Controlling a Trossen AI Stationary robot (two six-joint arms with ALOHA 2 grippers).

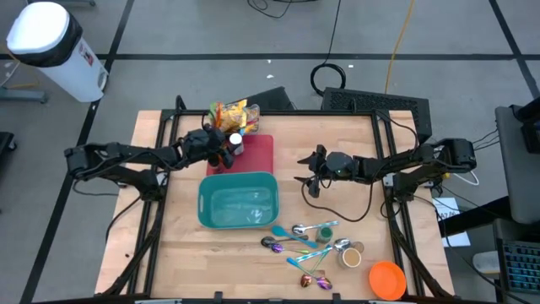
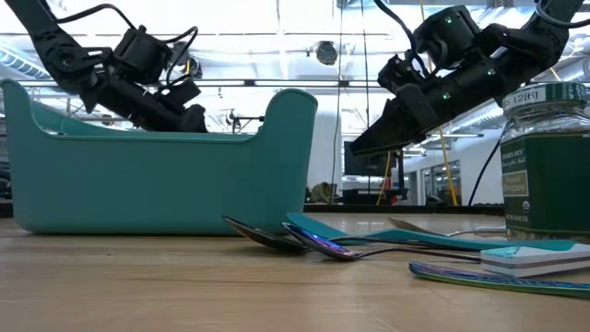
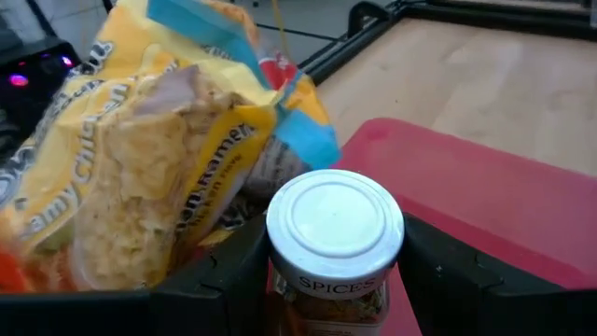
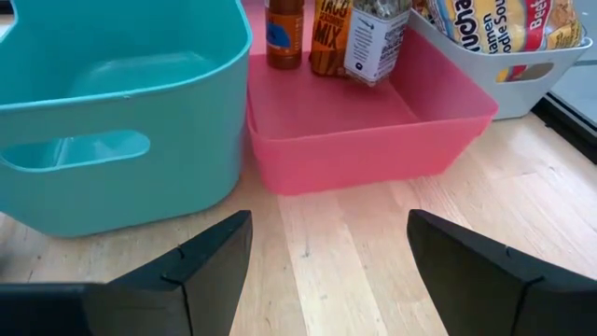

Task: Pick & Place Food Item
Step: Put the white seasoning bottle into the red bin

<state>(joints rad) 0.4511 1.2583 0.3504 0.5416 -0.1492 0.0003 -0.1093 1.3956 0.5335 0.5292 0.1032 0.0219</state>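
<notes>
A spice jar (image 3: 334,245) with a white lid stands upright in the red tray (image 1: 260,159), with my left gripper (image 3: 333,233) shut around it. Beside it is a white basket holding yellow ramen bags (image 3: 140,159). In front of the tray sits a teal bin (image 1: 239,203). My right gripper (image 4: 326,252) hovers open over bare wood to the right of the bin and the tray, with nothing between its fingers. My left gripper pinches the spice jar between its two fingers, which lie against opposite sides of the jar just below the lid (image 3: 280,280). The fingers come from the table's left, slanting a little downward. The jar stays upright. The frames do not show whether its base rests on the tray.
Two more bottles (image 4: 284,33) (image 4: 331,37) stand in the red tray beside the jar. Several spoons (image 1: 304,236), a green-labelled glass jar (image 2: 544,166) and an orange dish (image 1: 386,279) lie near the table's front right.
</notes>
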